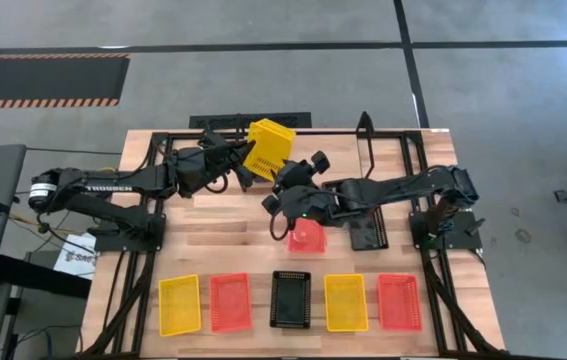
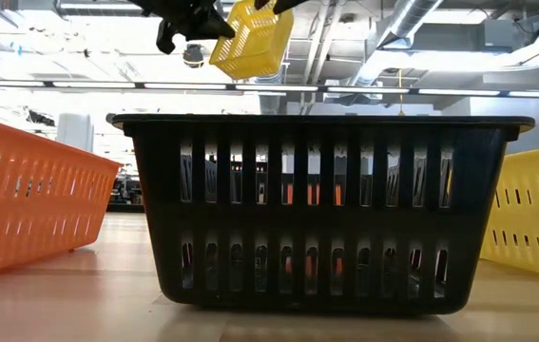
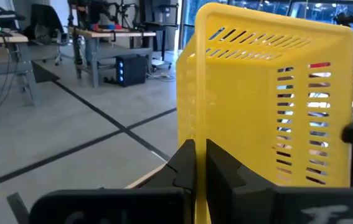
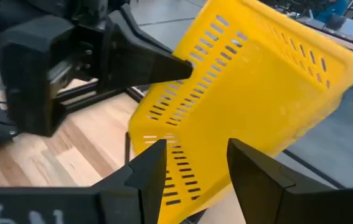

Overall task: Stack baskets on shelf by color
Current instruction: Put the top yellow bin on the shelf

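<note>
Left arm: it reaches from its base at the table's left edge across toward the far middle, stretched nearly flat over the wood in the high view.
Left gripper (image 1: 235, 160): it is raised well above the table, with its fingers (image 3: 185, 167) pinched tight on the wall of the lifted yellow basket (image 1: 268, 146); the left wrist view shows the thin plastic edge caught between them.
Lifted yellow basket: it hangs in the air, tilted, over the far middle of the table; the low view shows it high above the front row.
Right gripper (image 1: 288, 180): it sits just beside the lifted yellow basket on its right side, with its jaws partly open; the right wrist view shows its two fingers (image 4: 148, 168) apart with the basket's slotted wall in the gap, and I cannot tell whether either finger touches it.
Right arm: it runs from its base at the table's right edge back toward the middle, bent at the elbow, with the wrist turned toward the left arm.
Red basket under the right arm (image 1: 306, 234): it lies on the table's middle, partly covered by the arm.
Shelf (image 1: 368, 150): I can see only a black rod frame at the far right of the table, partly hidden by the right arm.
Front row: a yellow basket (image 1: 180, 305), a red basket (image 1: 230, 302), a black basket (image 1: 290, 299), another yellow one (image 1: 346, 302) and another red one (image 1: 399, 301) lie side by side, apart, along the near edge.
</note>
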Motion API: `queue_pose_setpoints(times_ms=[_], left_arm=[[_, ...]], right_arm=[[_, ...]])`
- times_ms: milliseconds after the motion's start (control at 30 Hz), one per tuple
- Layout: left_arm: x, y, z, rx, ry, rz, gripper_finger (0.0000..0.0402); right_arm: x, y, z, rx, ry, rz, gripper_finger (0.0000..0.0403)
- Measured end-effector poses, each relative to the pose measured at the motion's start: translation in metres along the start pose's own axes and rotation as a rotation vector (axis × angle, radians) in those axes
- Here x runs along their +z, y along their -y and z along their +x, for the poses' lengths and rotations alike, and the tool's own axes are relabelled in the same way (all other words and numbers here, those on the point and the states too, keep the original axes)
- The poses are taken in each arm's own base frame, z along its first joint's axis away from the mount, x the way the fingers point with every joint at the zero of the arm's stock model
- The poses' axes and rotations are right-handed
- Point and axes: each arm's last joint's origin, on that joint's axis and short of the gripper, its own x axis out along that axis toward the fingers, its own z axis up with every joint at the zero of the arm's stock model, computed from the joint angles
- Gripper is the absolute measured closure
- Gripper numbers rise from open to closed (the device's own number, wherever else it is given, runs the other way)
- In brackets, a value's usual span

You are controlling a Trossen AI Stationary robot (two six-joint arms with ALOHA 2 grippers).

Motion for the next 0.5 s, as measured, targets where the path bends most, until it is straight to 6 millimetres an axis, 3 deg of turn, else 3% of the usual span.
queue_pose_setpoints(times_ms=[133, 300, 400, 500], left_arm=[[0.000, 0.000, 0.000, 0.003, -0.003, 0.016, 0.0401], [0.000, -0.005, 0.003, 0.014, -0.003, 0.030, 0.0401], [0.001, -0.008, 0.005, 0.010, -0.003, 0.028, 0.0401], [0.002, -0.011, 0.007, 0.000, 0.004, 0.021, 0.0401]], right_arm=[[0.007, 0.007, -0.005, 0.007, 0.010, 0.020, 0.0219], [0.029, 0.026, -0.044, 0.066, 0.053, 0.068, 0.0223], [0.026, 0.031, -0.057, 0.078, 0.031, 0.102, 0.0223], [0.011, 0.031, -0.054, 0.017, -0.035, 0.117, 0.0223]])
